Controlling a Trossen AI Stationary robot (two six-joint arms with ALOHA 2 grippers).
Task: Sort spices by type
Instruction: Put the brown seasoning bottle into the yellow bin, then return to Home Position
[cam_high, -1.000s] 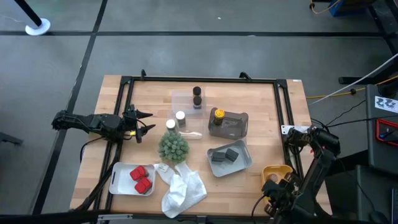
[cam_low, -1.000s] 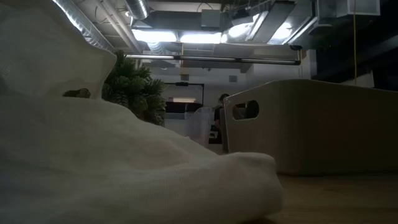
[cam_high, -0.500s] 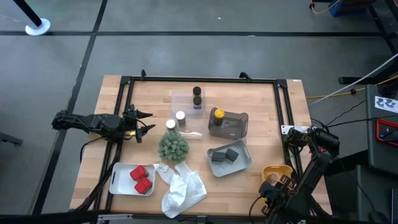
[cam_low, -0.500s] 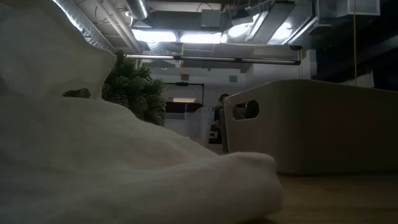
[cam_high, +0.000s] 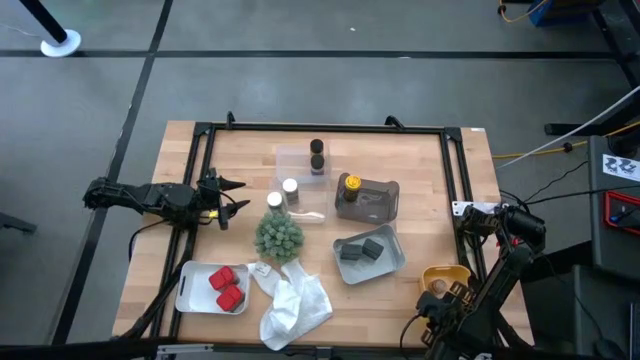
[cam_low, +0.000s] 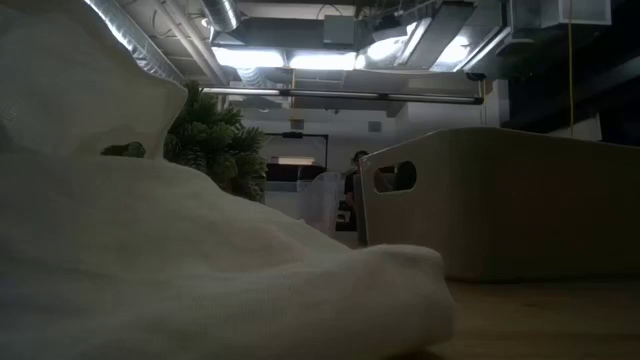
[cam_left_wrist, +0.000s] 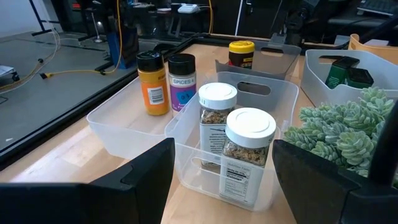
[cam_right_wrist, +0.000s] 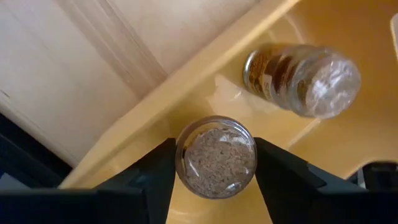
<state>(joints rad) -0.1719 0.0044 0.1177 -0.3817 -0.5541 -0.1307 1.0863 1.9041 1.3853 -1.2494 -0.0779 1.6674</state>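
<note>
My right gripper (cam_right_wrist: 216, 186) is over the yellow tray (cam_high: 447, 270) at the table's near right corner. It is shut on a clear jar of tan spice (cam_right_wrist: 216, 155). A second clear jar (cam_right_wrist: 305, 73) stands in the same tray. My left gripper (cam_high: 236, 197) waits open at the table's left, pointing at two white-capped jars (cam_left_wrist: 233, 134) in a clear tray (cam_left_wrist: 186, 162). Two dark-capped jars (cam_high: 317, 155) share another clear tray. A yellow-capped jar (cam_high: 350, 185), dark grey blocks (cam_high: 360, 250) and red packets (cam_high: 227, 285) each lie in their own trays. My right gripper pinches the jar's round wall (cam_right_wrist: 180, 158) between its two fingers (cam_right_wrist: 152, 183), coming from above and pointing down. The jar is upright, one round end facing up, low inside the yellow tray. Whether its lower end stands on the tray floor, I cannot tell.
A green bushy plant (cam_high: 278, 235) stands mid-table. A crumpled white cloth lies at the near edge and fills most of the low view (cam_low: 150, 250). A black frame (cam_high: 330, 127) runs round the table.
My right gripper has gone down toward the yellow tray with the jar between its fingers.
</note>
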